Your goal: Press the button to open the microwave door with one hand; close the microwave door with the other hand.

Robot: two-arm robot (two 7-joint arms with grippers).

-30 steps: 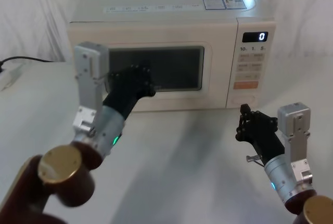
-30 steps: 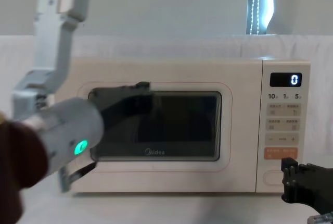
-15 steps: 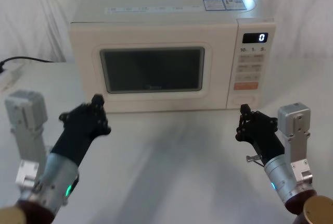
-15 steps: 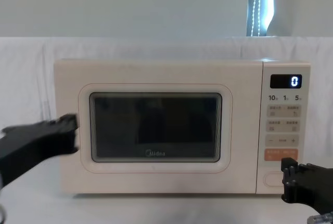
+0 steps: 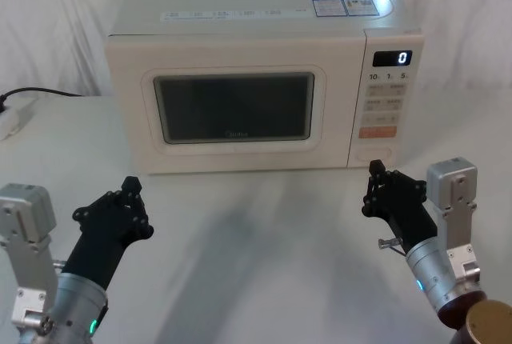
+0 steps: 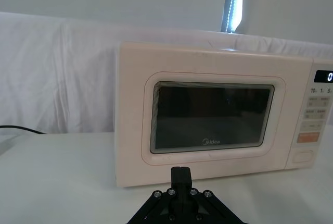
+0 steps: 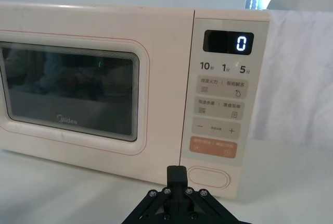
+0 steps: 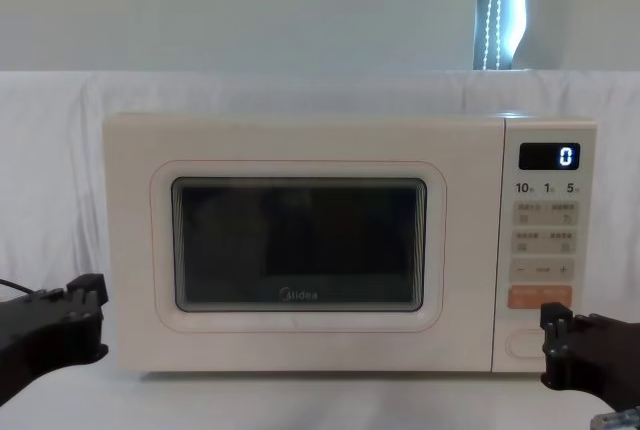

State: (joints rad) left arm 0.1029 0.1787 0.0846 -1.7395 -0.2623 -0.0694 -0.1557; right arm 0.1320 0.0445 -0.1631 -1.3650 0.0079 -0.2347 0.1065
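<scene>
The cream microwave stands at the back of the table. The microwave door [image 5: 232, 108] [image 8: 298, 245] [image 6: 213, 117] [image 7: 67, 91] sits flush with the body. Its dark window shows nothing inside. The button [image 7: 208, 177] [image 5: 374, 154] [image 6: 301, 156] lies at the foot of the control strip. My right gripper [image 5: 374, 178] [image 8: 553, 345] [image 7: 176, 173] hovers shut a short way in front of the button, apart from it. My left gripper [image 5: 130, 188] [image 8: 90, 312] [image 6: 180, 174] is shut too. It hangs low at the front left, well clear of the door.
An orange key [image 7: 213, 146] sits just above the button, under small beige keys and a display [image 5: 393, 57] reading 0. A black cable [image 5: 40, 92] and a white block [image 5: 12, 116] lie at the far left. White cloth hangs behind the microwave.
My left arm has drawn back from the door window, down to the front left. The door stands shut throughout. The right arm has not moved.
</scene>
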